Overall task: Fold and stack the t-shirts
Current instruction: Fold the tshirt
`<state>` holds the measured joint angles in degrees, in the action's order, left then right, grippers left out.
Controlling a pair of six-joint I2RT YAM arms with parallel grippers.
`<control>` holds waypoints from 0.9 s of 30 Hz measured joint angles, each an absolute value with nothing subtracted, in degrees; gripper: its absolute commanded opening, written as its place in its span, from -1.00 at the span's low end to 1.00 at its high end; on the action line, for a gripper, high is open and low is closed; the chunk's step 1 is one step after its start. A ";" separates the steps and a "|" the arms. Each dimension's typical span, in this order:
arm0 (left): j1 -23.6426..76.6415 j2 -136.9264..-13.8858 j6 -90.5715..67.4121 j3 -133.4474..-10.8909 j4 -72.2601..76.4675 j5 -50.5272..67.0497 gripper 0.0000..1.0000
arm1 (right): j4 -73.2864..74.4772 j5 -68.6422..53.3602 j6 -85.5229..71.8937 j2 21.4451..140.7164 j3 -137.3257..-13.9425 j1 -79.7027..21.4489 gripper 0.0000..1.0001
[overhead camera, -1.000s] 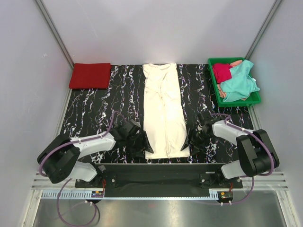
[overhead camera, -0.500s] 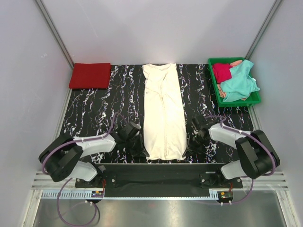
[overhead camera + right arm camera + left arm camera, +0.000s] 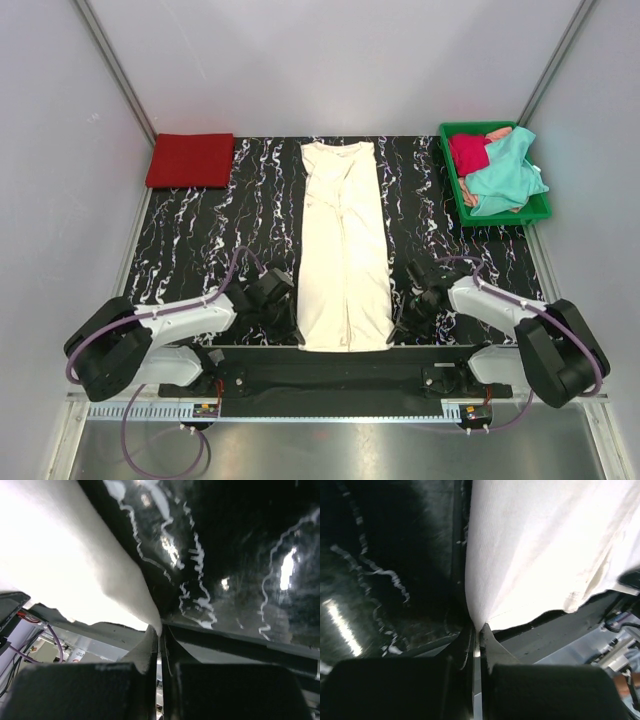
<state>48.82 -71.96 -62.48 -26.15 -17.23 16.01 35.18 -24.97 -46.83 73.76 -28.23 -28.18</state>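
Observation:
A long cream-white t-shirt [image 3: 343,240], folded into a narrow strip, lies down the middle of the black marbled table [image 3: 200,250]. My left gripper [image 3: 295,336] is shut on its near left hem corner [image 3: 485,615], and my right gripper [image 3: 394,332] is shut on the near right corner [image 3: 145,610]. In both wrist views the cloth runs straight into the closed jaws of the left gripper [image 3: 479,630] and the right gripper [image 3: 160,630]. A folded red t-shirt [image 3: 190,160] lies at the far left. A crimson t-shirt [image 3: 468,152] and a teal t-shirt [image 3: 505,180] are heaped in the tray.
The green plastic tray [image 3: 452,180] stands at the far right corner, next to the right wall. The cream shirt's hem reaches the table's near edge, just above the black base rail [image 3: 340,375]. White enclosure walls close in the table on three sides.
Both grippers went from open beside the shirt's hem to shut on its near corners. They drew back toward the near edge, and the cream shirt slid that way and lies straighter.

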 measured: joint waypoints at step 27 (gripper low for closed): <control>22.94 -110.15 -37.39 -88.09 -39.33 10.15 -1.00 | 41.21 -21.96 -27.77 113.08 -88.03 -14.00 -1.00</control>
